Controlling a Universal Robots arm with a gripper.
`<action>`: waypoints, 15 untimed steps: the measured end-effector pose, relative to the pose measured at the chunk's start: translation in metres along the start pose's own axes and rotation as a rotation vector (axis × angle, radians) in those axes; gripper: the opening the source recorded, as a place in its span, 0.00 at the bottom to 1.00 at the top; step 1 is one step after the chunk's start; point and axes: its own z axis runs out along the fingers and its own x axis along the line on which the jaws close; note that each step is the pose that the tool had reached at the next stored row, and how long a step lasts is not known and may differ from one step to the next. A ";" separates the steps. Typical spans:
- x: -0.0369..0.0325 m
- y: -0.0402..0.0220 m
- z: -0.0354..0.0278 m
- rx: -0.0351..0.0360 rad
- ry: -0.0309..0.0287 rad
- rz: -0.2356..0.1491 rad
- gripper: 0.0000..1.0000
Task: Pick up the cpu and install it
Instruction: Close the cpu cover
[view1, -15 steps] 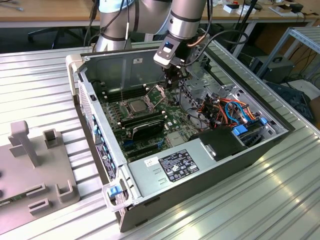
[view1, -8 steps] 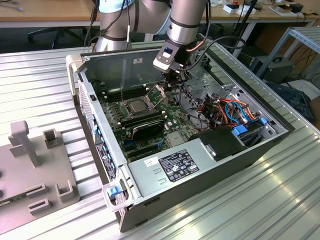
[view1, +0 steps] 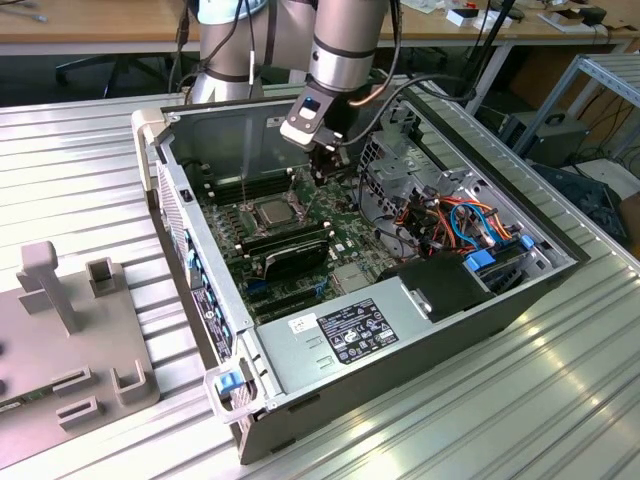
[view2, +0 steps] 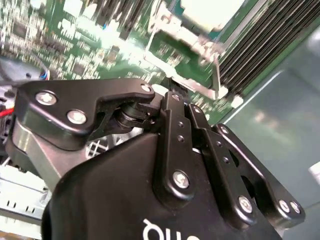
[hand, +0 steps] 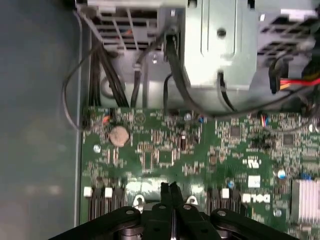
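Note:
The cpu (view1: 275, 211) is a small silver-grey square lying flat in the framed socket on the green motherboard (view1: 340, 235) inside the open computer case. My gripper (view1: 325, 178) hangs over the board just beyond the socket, toward the exterior view's right of it, apart from the chip. In the first wrist view the gripper (hand: 169, 189) has its two black fingers pressed together with nothing between them, above the motherboard (hand: 165, 150). In the second wrist view the gripper (view2: 172, 91) points at the socket's metal frame (view2: 200, 45), where the cpu (view2: 210, 10) shows as a pale square.
Long black memory sticks (view1: 285, 248) lie beside the socket. A power supply (view1: 350, 335) fills the case's near end, and drive cages with orange and blue cables (view1: 460, 225) sit at the exterior view's right. Case walls (view1: 190, 210) enclose the board. A grey fixture (view1: 70, 330) stands on the ribbed table.

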 end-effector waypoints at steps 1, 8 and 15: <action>0.0003 -0.0042 0.0000 -0.0009 0.0002 0.000 0.11; 0.0026 -0.0361 0.0006 -0.0058 0.0004 0.000 0.11; 0.0028 -0.0419 0.0031 -0.0064 0.0005 0.000 0.11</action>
